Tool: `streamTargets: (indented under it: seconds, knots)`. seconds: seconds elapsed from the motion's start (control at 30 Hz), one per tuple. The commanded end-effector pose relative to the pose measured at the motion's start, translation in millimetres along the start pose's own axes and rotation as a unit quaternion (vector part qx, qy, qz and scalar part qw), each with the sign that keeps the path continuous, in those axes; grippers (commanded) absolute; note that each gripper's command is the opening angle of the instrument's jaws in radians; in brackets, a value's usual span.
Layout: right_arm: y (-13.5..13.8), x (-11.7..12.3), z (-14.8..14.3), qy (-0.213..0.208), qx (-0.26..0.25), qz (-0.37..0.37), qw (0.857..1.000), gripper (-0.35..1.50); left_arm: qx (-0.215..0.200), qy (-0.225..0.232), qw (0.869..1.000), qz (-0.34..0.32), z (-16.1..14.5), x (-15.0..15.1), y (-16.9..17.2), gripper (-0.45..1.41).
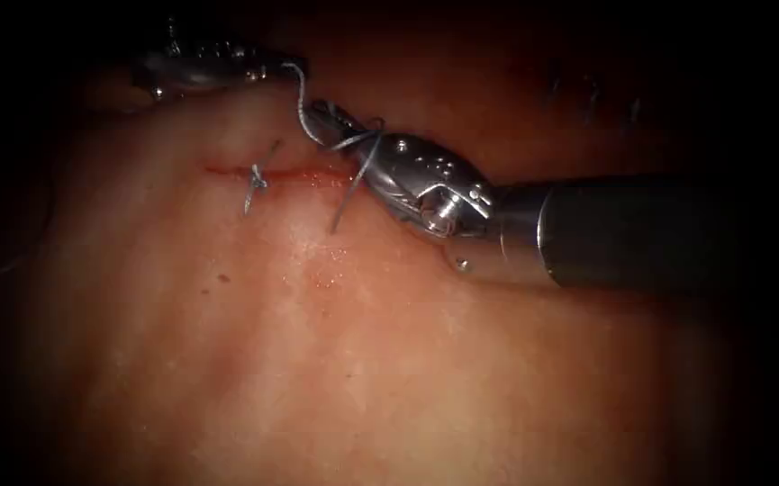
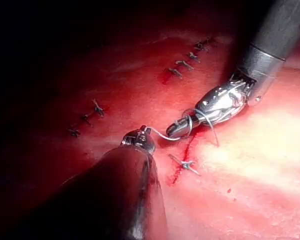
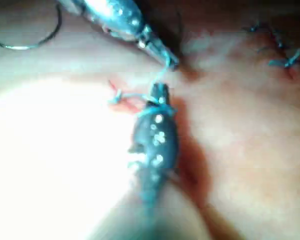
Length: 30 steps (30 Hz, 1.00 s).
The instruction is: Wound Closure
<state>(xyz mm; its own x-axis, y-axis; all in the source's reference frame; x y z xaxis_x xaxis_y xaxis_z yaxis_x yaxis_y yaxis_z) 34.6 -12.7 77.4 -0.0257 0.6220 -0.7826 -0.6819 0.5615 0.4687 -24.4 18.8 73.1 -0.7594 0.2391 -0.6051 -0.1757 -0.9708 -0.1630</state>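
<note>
The tissue (image 1: 335, 360) carries a short red cut (image 1: 308, 175) with one tied stitch (image 1: 258, 177) across it. My left tool (image 1: 290, 65) comes in from the upper left, shut on the thread (image 1: 300, 101). From there the thread curves down and wraps around my right tool (image 1: 321, 115), where the cut runs beneath it. Its jaws look shut with nothing between them. A loose thread tail (image 1: 344, 202) hangs across the cut. The curved needle (image 3: 20, 48) lies free on the tissue, held by neither tool. The wraps (image 2: 190, 120) sit on the right tool's jaws, close to my left tool (image 2: 140, 137).
Older rows of tied stitches (image 2: 185, 62) (image 2: 85, 117) lie on the tissue beyond the tools. Red fluid (image 2: 182, 160) wets the cut around the tied stitch (image 2: 187, 164). The right tool's thick shaft (image 1: 623, 229) lies low over the tissue on the right.
</note>
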Motion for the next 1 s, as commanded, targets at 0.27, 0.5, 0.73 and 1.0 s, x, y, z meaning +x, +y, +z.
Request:
streamTargets:
  seconds: [0.27, 0.5, 0.73, 1.0]
  knots:
    - [-2.1, -1.6, -0.5, -0.013, -0.01, -0.035, 0.999, -0.35, 0.008, -0.005, 1.0, -0.02, 1.8, -1.1, -5.1, -0.45]
    - [-2.4, -3.2, -1.3, -0.029, -0.006, -0.043, 0.999, -0.35, 0.008, -0.009, 0.999, -0.033, 1.5, -0.5, -10.4, -0.45]
    - [-3.2, -4.4, -2.8, -0.043, 0.003, -0.049, 0.998, -0.35, 0.03, 0.001, 0.998, -0.06, -0.2, 1.2, -17.1, -0.45]
    - [-5.0, -5.0, -6.3, -0.048, 0.016, -0.056, 0.997, -0.35, 0.041, 0.006, 0.997, -0.066, -1.2, 1.9, -20.3, -0.45]
